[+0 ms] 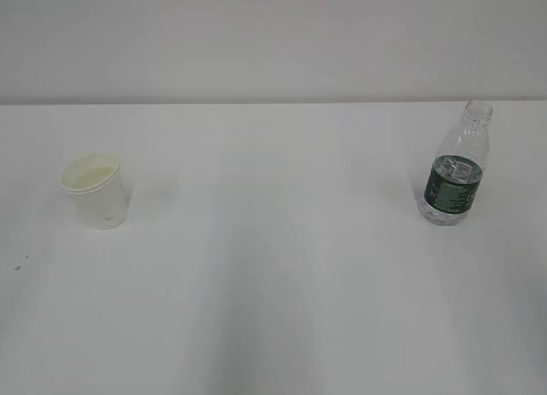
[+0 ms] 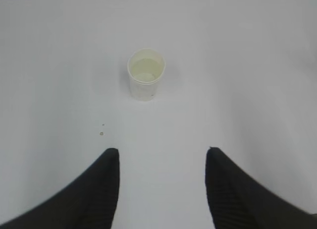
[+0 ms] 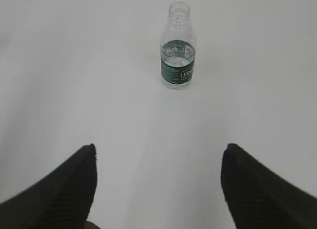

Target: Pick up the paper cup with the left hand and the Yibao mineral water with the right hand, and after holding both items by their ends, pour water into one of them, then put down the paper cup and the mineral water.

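The paper cup (image 1: 97, 190) stands upright on the left of the white table; in the left wrist view the paper cup (image 2: 146, 80) sits well ahead of my left gripper (image 2: 162, 152), which is open with only bare table between its black fingers. The Yibao mineral water (image 1: 456, 166), a clear uncapped bottle with a dark green label, stands upright on the right. In the right wrist view the Yibao mineral water (image 3: 178, 58) is far ahead of my right gripper (image 3: 159, 148), which is wide open and empty. Neither arm shows in the exterior view.
The white table (image 1: 273, 284) runs back to a pale wall. Two tiny dark specks (image 2: 101, 133) lie on the surface in front of and left of the cup.
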Action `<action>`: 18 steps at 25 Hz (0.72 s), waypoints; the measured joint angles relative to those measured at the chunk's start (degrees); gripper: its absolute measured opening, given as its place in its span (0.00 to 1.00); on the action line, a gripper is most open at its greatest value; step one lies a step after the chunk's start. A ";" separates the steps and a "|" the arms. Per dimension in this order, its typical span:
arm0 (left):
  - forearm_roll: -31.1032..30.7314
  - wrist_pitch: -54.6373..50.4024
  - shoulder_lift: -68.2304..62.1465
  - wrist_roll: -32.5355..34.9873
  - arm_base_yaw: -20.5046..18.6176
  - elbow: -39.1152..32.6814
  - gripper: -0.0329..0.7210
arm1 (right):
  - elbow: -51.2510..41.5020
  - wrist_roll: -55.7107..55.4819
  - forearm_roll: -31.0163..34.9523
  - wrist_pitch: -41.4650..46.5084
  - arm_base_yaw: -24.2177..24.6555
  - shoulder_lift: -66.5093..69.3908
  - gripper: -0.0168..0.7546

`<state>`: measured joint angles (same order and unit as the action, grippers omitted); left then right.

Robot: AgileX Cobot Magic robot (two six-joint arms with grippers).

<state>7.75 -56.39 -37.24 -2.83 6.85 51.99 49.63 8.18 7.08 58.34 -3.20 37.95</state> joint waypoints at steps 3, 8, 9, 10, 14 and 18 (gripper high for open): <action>0.00 -0.72 0.00 0.00 0.00 0.00 0.57 | 0.00 -0.66 -0.92 0.98 0.00 0.00 0.79; 0.11 -1.33 0.40 1.09 0.00 0.00 0.57 | 0.00 -1.00 -1.44 1.32 0.00 -0.79 0.79; 0.22 -1.33 0.84 1.22 0.00 0.00 0.57 | 0.00 -1.00 -1.65 1.32 0.00 -1.36 0.79; 0.31 -1.33 1.46 1.30 0.00 0.00 0.57 | 0.00 -1.00 -1.98 1.32 0.00 -1.90 0.79; 0.44 -0.76 4.28 1.43 0.00 0.00 0.57 | 0.00 -1.23 -2.66 1.32 0.00 -3.36 0.79; 0.44 -0.11 6.75 1.55 0.00 0.00 0.57 | 0.00 -1.74 -3.07 1.32 0.00 -3.84 0.79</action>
<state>8.19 -56.50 -30.48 -1.28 6.85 51.99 49.63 6.45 4.01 59.65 -3.20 34.10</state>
